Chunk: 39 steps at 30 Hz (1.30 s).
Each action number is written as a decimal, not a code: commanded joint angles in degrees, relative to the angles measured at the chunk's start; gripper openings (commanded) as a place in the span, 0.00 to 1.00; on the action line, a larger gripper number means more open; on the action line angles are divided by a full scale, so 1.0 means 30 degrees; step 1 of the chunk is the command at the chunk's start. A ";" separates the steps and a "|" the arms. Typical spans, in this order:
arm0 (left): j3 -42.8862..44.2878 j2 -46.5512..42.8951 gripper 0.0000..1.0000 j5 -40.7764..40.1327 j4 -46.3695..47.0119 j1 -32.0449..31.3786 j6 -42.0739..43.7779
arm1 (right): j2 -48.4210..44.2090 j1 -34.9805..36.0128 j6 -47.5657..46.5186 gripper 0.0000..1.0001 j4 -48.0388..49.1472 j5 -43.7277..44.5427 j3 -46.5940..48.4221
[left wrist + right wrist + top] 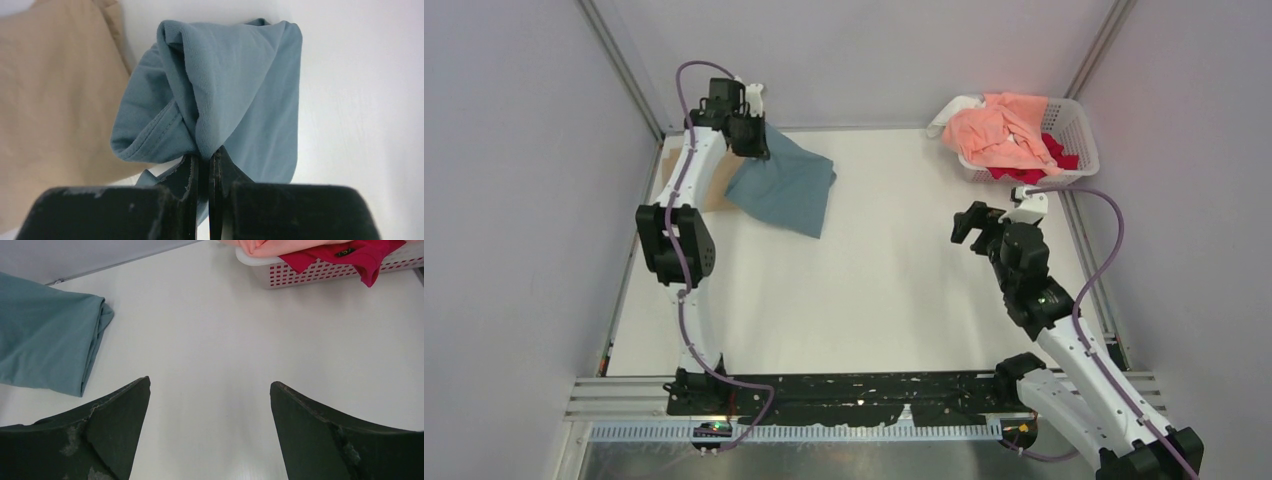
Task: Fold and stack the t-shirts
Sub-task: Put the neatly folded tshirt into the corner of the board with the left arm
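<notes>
A folded teal-blue t-shirt (pixel 786 185) hangs from my left gripper (pixel 749 140) at the far left, its lower end trailing on the table. In the left wrist view the gripper (pixel 204 156) is shut on a pinched fold of the teal t-shirt (pixel 235 85). A tan t-shirt (pixel 714 180) lies flat under and left of it, seen also in the left wrist view (pixel 50 100). My right gripper (pixel 972 222) is open and empty above the table's right middle; in the right wrist view it (pixel 210 385) spans bare table, the teal t-shirt (pixel 45 340) at left.
A white lattice basket (pixel 1074 130) at the far right corner holds a peach-pink t-shirt (pixel 999 125) and a red t-shirt (pixel 1049 160), with a white one at its left rim. The basket (pixel 320 272) also shows in the right wrist view. Grey walls enclose the table.
</notes>
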 commanded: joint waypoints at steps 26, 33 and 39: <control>0.2895 -0.2396 0.00 -0.4872 0.2188 0.2339 0.5390 | 0.3805 -0.0085 -0.1382 0.95 0.0957 0.2427 0.0653; 0.2487 -0.2053 0.00 -0.6712 0.3166 0.2779 0.4974 | 0.4248 -0.0099 -0.1425 0.95 0.0840 0.2381 0.0801; 0.2839 -0.1088 0.00 -0.7166 0.3747 0.3505 0.5169 | 0.4358 -0.0098 -0.1423 0.95 0.0825 0.2298 0.0825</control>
